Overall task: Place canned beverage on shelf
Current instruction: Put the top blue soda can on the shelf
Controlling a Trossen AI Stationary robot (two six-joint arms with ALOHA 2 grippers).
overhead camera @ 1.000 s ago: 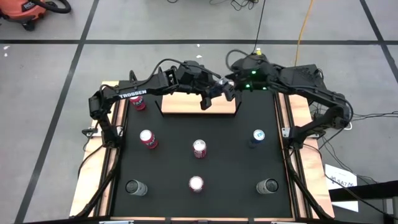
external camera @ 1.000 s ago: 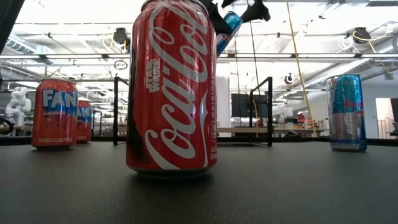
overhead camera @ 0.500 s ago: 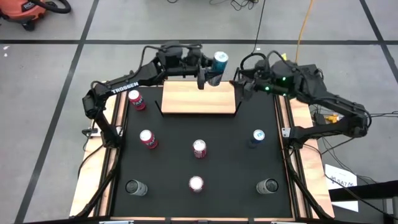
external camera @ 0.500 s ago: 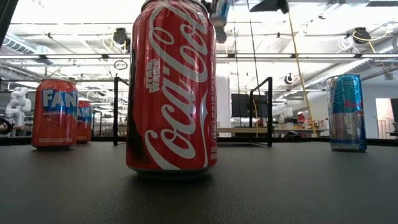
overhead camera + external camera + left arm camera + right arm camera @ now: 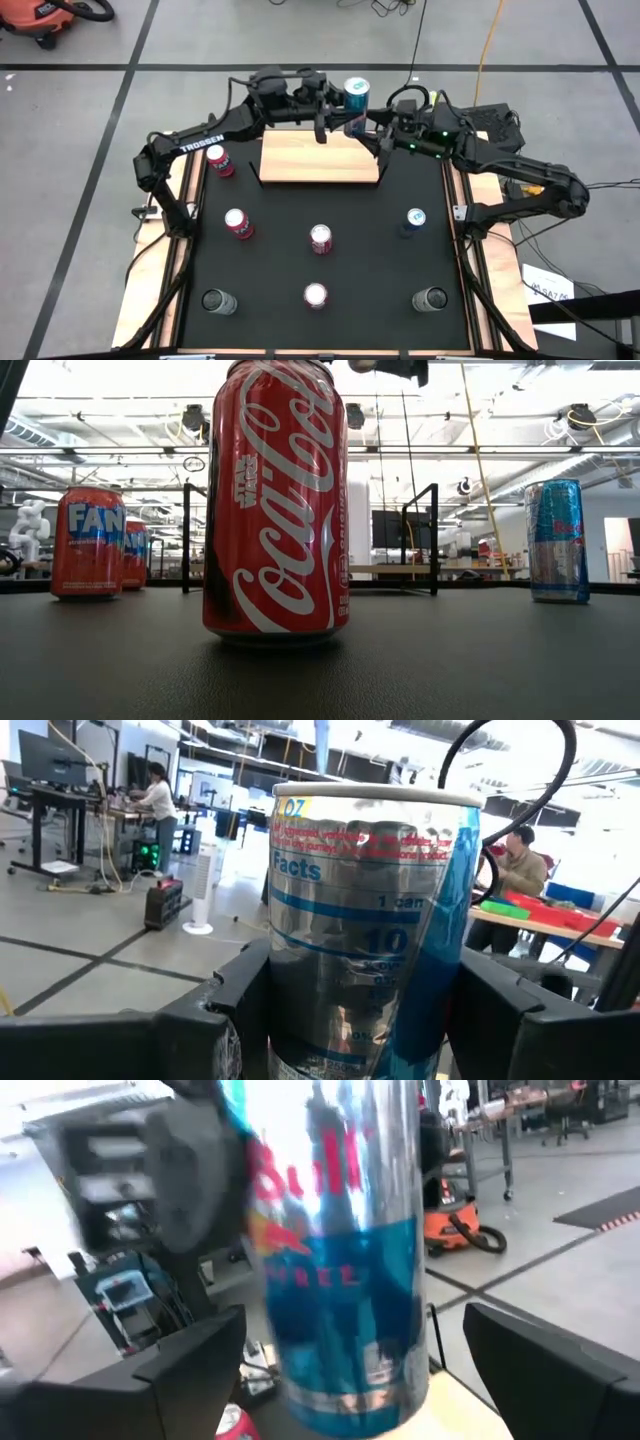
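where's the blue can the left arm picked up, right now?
High view: blue can is held in the left gripper above the shelf's far right corner, with the open right gripper just beside it.

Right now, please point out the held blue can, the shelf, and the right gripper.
Blue Red Bull can (image 5: 355, 96), high view, on its top lid.
Shelf (image 5: 310, 160), high view, on the bare wood board.
Right gripper (image 5: 383, 133), high view, midway between its open fingertips.

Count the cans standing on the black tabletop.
7: red ones at far left, mid left, centre and front centre; blue one mid right; dark ones at front left and front right.
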